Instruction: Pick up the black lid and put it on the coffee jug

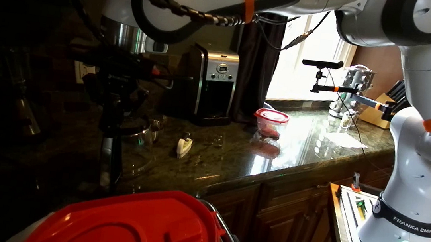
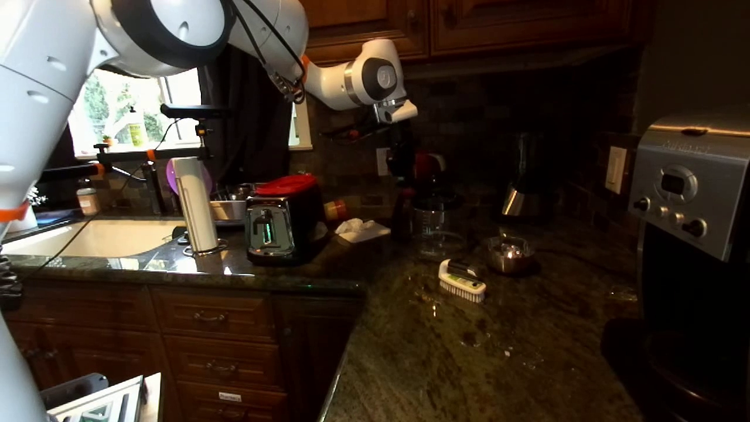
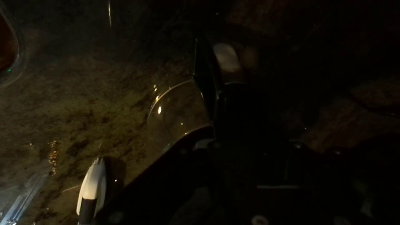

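You had the fingers (image 1: pixel 111 121) closed near the dark-topped clear-glass coffee jug (image 2: pixel 436 226); darkness hid whether they held anything.

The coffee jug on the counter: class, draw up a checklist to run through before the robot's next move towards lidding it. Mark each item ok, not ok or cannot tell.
1. Coffee jug upright on the counter: ok.
2. Tool shut: ok.
3. Black lid in the tool's grip: cannot tell; no lid can be made out in the shadow.
4. Tool lined up over the jug: cannot tell; dark shapes merge there.
5. Scrub brush and metal bowl standing apart from the jug: ok.
6. Light around the tool: not ok; much of the wrist view is nearly black.
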Motion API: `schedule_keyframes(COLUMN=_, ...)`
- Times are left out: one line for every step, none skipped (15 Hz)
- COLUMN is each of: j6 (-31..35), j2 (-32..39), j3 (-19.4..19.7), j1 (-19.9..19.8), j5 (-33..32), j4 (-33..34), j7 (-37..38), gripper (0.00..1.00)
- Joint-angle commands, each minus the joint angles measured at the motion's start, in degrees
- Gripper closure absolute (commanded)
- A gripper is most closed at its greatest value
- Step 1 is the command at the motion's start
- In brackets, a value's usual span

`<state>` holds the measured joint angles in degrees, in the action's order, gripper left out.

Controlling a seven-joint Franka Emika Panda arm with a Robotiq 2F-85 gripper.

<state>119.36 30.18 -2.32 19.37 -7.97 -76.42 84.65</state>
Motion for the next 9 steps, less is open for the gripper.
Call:
schedule_keyframes(j6=-0.4, j2=0.1, j3=0.1, j1=0.0, j5=0.1, j4=0.6, j7=0.0, gripper=0.91)
schedule_keyframes(j6=-2.0, j2=0.4, j3=-0.6, j1=-0.8, j5=2.2, j4=1.7, j7=-0.6, gripper=0.91)
schedule_keyframes(j6=-3.2, j2=0.7, j3=-0.2, j1=-0.7, j5=2.1, j4=2.6, j7=0.6, gripper=0.91)
schedule_keyframes(j6=-3.9, j2=0.9, j3=0.1, j1=-0.6, j5=1.9, j4=3.1, j7=1.3, gripper=0.91)
schedule_keyframes(j6=-4.7, j2=1.1, j3=0.2, j1=-0.7, j5=1.9, j4=3.6, j7=1.3, gripper=0.91)
schedule_keyframes(j6=-4.7, j2=1.3, j3=0.3, j1=-0.9, j5=1.7, j4=3.9, j7=1.5, gripper=0.91)
schedule_keyframes(j6=-5.1, j2=1.4, j3=0.5, j1=-0.9, j5=1.4, j4=4.3, j7=1.8, gripper=0.91)
schedule_keyframes(j6=-5.5, j2=1.7, j3=0.5, j1=-1.2, j5=1.7, j4=4.7, j7=1.9, gripper=0.91)
schedule_keyframes(j6=-6.4, j2=2.4, j3=0.5, j1=-1.5, j5=2.1, j4=5.6, j7=1.8, gripper=0.91)
